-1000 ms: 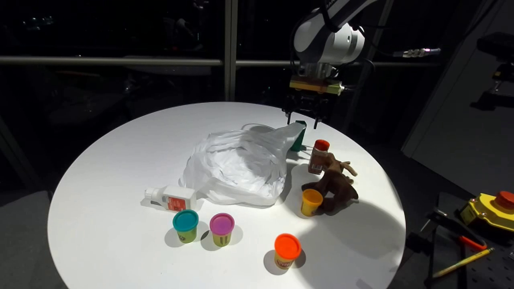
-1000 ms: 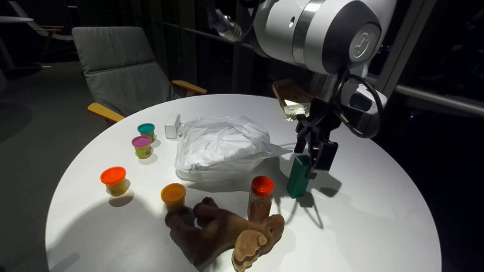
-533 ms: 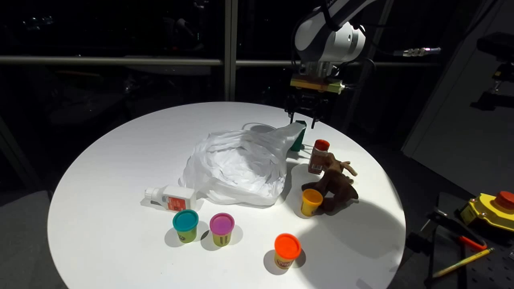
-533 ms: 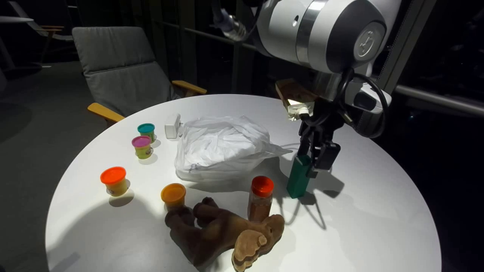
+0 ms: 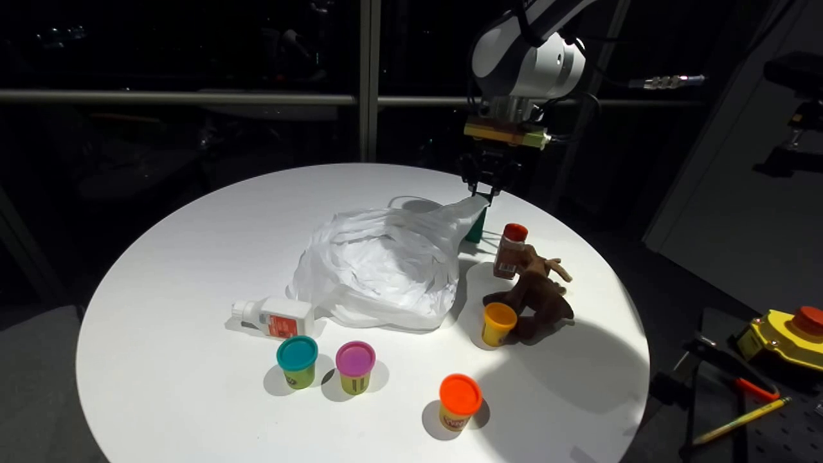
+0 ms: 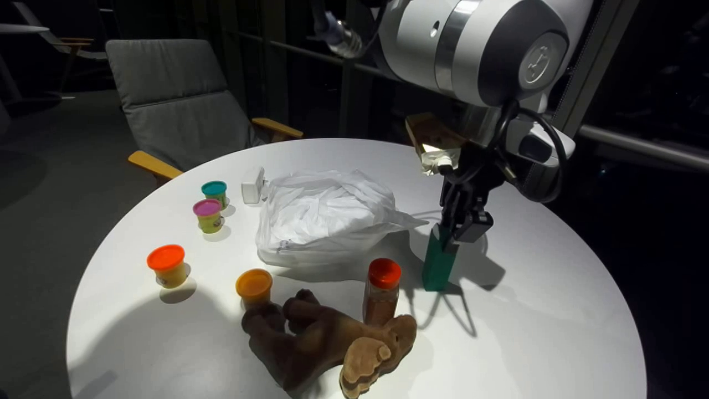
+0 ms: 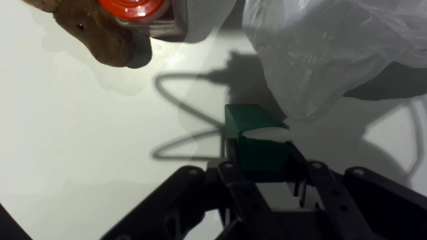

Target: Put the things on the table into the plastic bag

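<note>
My gripper is shut on the top of an upright green box, one finger against each side; the box still stands on the table. Beside it the pointed end of the white plastic bag reaches close to the box. A red-capped shaker and a brown plush animal are near the box. An orange-lidded tub touches the plush. Three more tubs, teal-lidded, pink-lidded and red-lidded, stand farther away. A white bottle lies on its side by the bag.
The round table's rim curves behind the bag. A grey chair stands past the table in an exterior view. Off the table are a yellow box with a red button and a pencil.
My gripper's fingers have come together from wide apart onto the green box's top. The box has shifted very slightly; the other things have stayed put.
</note>
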